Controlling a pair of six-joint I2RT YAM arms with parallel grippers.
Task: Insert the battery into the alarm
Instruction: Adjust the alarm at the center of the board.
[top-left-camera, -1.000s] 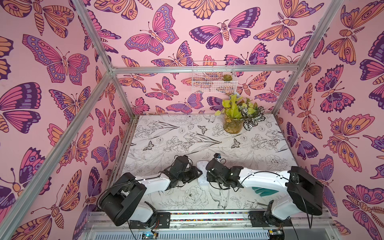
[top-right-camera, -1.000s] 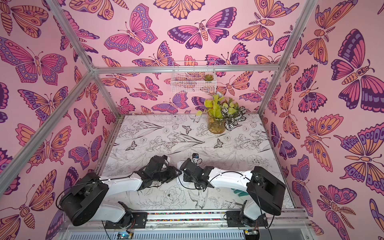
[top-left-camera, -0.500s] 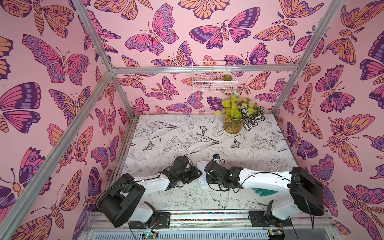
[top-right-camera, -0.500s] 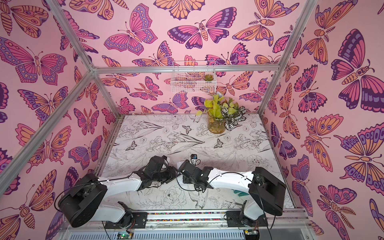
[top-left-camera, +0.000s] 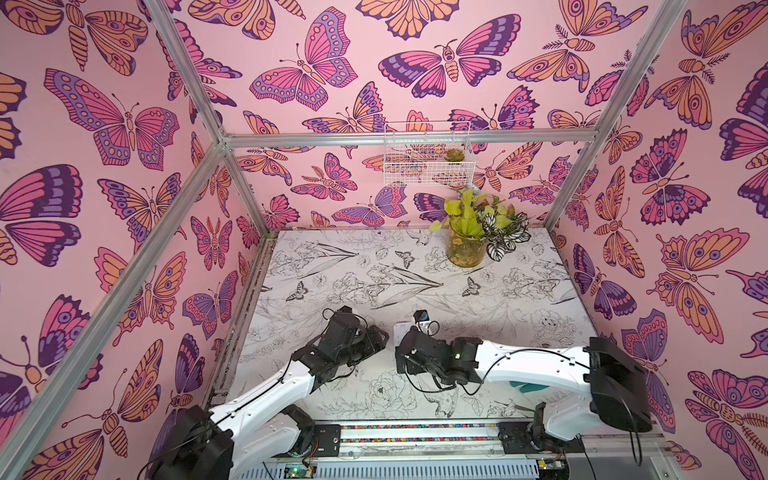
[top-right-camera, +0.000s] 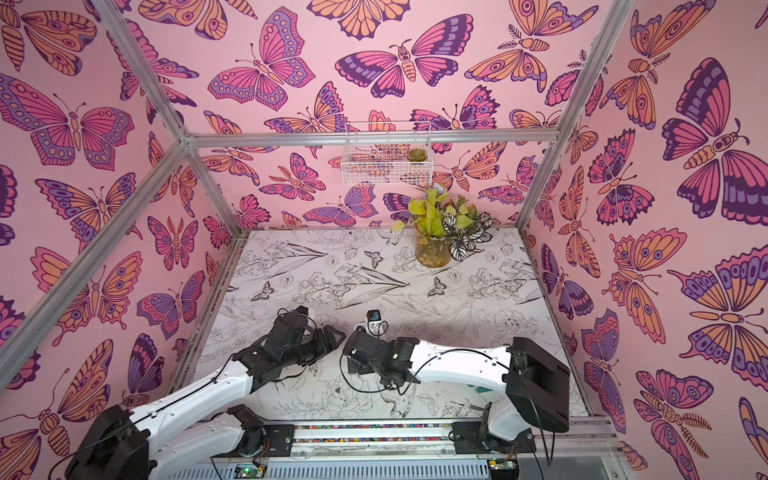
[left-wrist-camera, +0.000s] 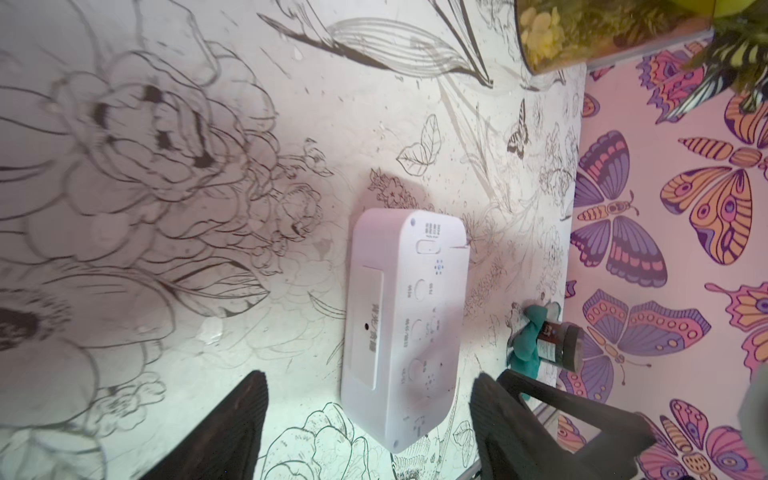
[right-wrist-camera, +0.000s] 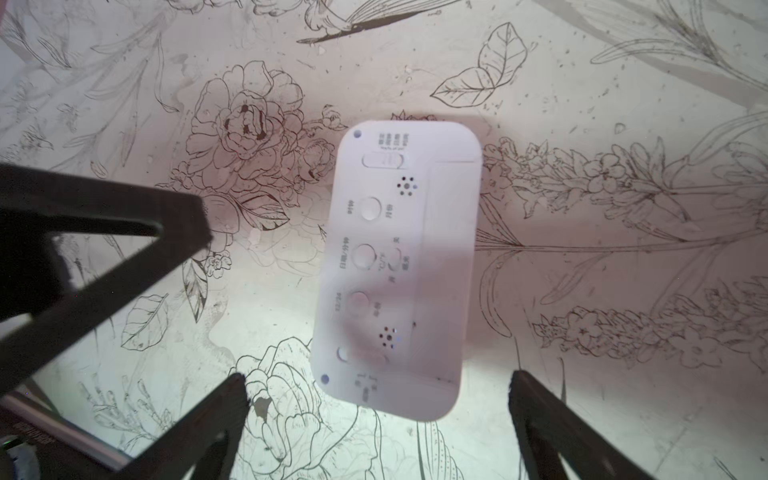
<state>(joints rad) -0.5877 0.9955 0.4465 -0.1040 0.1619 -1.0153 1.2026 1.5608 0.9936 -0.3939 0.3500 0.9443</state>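
The alarm (right-wrist-camera: 399, 270) is a white rounded block lying screen-down on the flower-print table, its button side up. In the left wrist view the alarm (left-wrist-camera: 405, 328) lies flat between and just beyond the finger ends. My left gripper (left-wrist-camera: 370, 415) is open and holds nothing. My right gripper (right-wrist-camera: 380, 415) is open too, its fingers standing wide on either side of the alarm's near end without touching it. In a top view only a white corner of the alarm (top-left-camera: 401, 332) shows between the left gripper (top-left-camera: 374, 336) and right gripper (top-left-camera: 405, 353). The battery is out of view.
A teal glove (left-wrist-camera: 525, 345) with a small dark labelled bottle (left-wrist-camera: 557, 340) on it lies near the right wall, partly under the right arm (top-left-camera: 532, 365). A plant jar (top-left-camera: 465, 249) stands at the back, with a wire basket (top-left-camera: 428, 162) on the wall above it.
Both grippers' jaws have spread apart, the right one from nearly shut to wide. Both hands have risen, the left one also drawing back, and the alarm lies free on the table.
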